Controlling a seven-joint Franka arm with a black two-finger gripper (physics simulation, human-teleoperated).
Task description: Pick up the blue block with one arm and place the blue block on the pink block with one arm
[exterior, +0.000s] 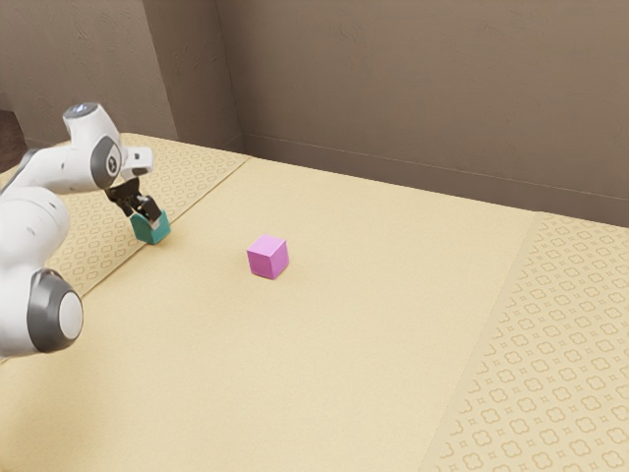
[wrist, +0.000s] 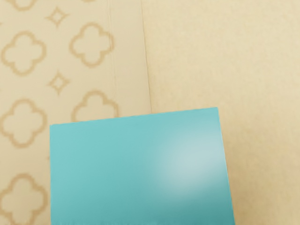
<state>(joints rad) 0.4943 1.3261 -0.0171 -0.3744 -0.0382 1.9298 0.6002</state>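
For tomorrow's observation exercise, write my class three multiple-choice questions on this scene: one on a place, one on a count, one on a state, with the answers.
1. Where does the pink block sit?
A) on the patterned border
B) on the plain middle strip
C) on the floor

2. How many blocks are there?
A) one
B) two
C) four

3. The pink block's top is:
A) under another block
B) under a cloth
C) bare

Answers:
1 B, its whole base lies on the plain surface.
2 B, there are just the pink block and the blue block.
3 C, nothing rests on it.
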